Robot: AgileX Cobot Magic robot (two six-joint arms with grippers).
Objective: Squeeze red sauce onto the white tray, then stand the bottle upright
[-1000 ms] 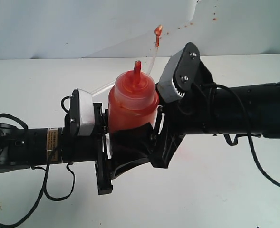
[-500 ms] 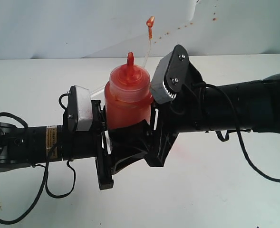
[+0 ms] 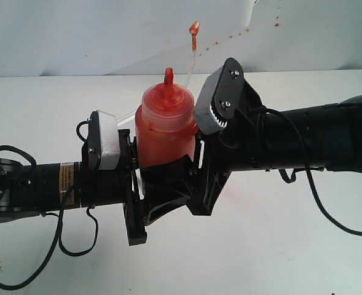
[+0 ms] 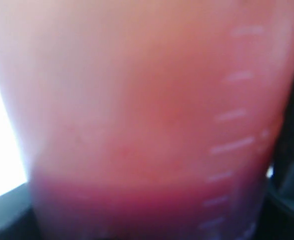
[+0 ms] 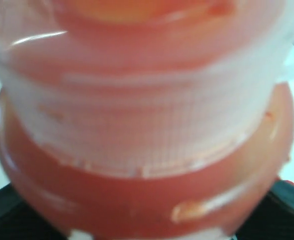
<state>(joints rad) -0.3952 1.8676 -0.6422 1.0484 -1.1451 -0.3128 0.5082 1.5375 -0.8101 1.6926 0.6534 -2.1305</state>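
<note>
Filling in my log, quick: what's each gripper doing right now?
Left gripper: closed on the bottle.
Right gripper: also closed on the bottle, as far as the views show.

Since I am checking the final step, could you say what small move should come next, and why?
Probably open the left pincer and leave the translucent red-orange plastic squeeze bottle to the right pincer: it is held nozzle-up between the left pincer and right pincer, its base hidden.

**Three cameras, one shared bottle (image 3: 166,129)**

Your exterior camera looks down at a slant across the white table (image 3: 279,246). Both wrist cameras sit right against the bottle, which fills each blurred frame; all three share it.
</note>
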